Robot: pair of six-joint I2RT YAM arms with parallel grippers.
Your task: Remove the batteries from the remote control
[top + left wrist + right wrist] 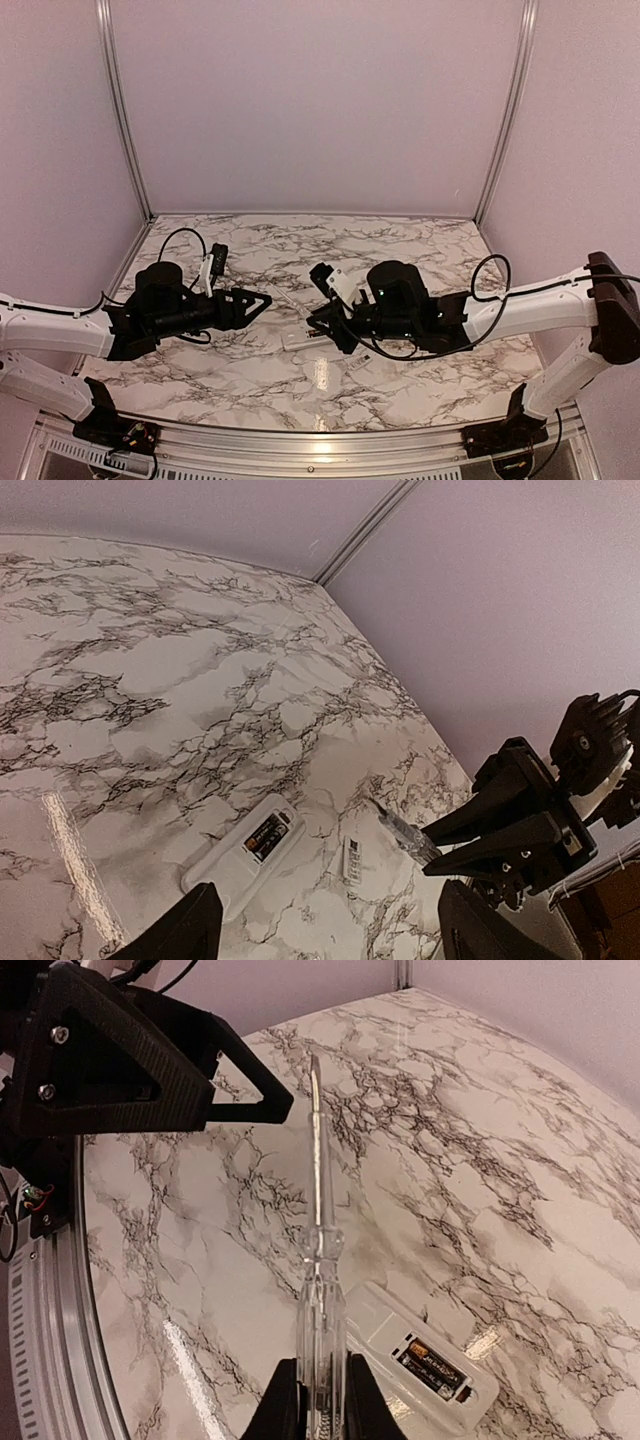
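Remote control (225,870) lies flat on the marbled desk (420,240), its compartment uncovered and facing upward, below the two tools. Left tool (330,935) hovers over it, released, fingers spread wide. Right tool (320,1412) is clenched on a clear-handled screwdriver (320,1260), its tip near the left tool. A small white panel (352,860) lies just beside the remote. Batteries (432,1363) sit in the recess.

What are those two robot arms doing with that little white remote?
The right gripper is pinching a thin clear tool, which points out over the marble table. The remote control lies flat beside the tool with its back open. A battery is inside it, not out yet. The left gripper hangs open nearby, holding nothing.
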